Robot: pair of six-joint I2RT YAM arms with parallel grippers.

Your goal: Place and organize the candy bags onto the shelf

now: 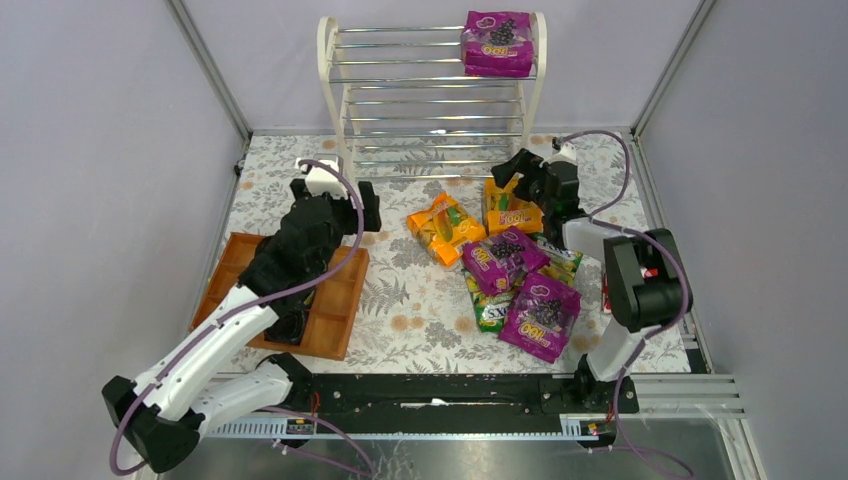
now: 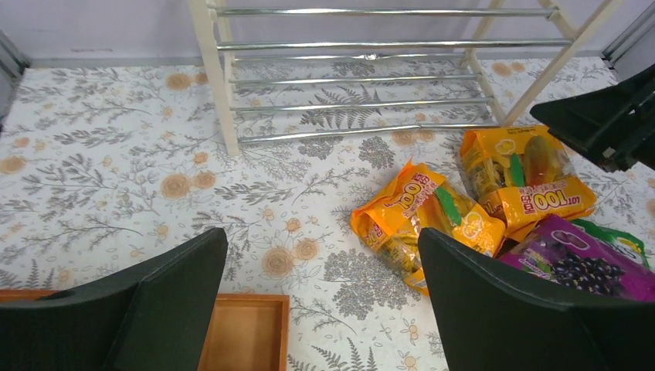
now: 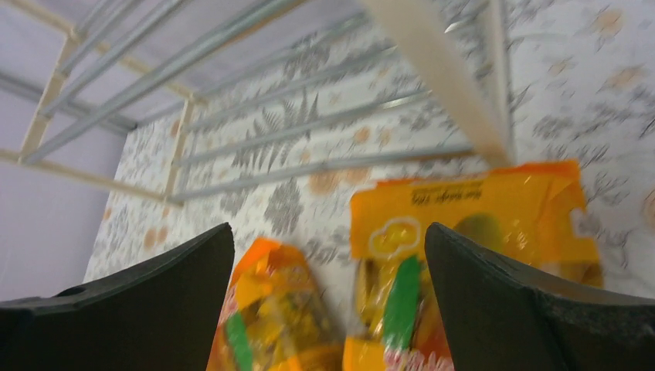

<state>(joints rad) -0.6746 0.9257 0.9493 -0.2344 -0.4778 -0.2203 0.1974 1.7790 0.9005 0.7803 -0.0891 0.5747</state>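
Item one, far left: a brown wooden tray (image 1: 335, 305) with compartments, lying on the flower-patterned table (image 1: 410, 320) under the left arm. Item two: the left fingers (image 2: 154, 301), spread wide with nothing between them, hanging above bare table just past the tray's far edge. Item three, centre back: the shelf (image 1: 330, 75), white-framed with tiers of chrome rods, standing upright at the far edge of the table. We count one purple candy bag (image 1: 498, 43) on it, lying flat at the right end of the top tier. Items on the table in front of the shelf, right of centre: two orange candy bags, one (image 1: 445, 228) tilted and the other (image 1: 510, 212) just beside it nearer the shelf's right leg. Nearer the arms lie two more purple bags (image 1: 503, 258) (image 1: 541, 315), overlapping two green-yellow bags (image 1: 488, 312) (image 1: 562, 262) that show only partly from beneath them. Last item, right: the right fingers (image 3: 541, 309), also fully parted and holding nothing, poised over the right-hand orange bag close to the shelf's lowest rods.
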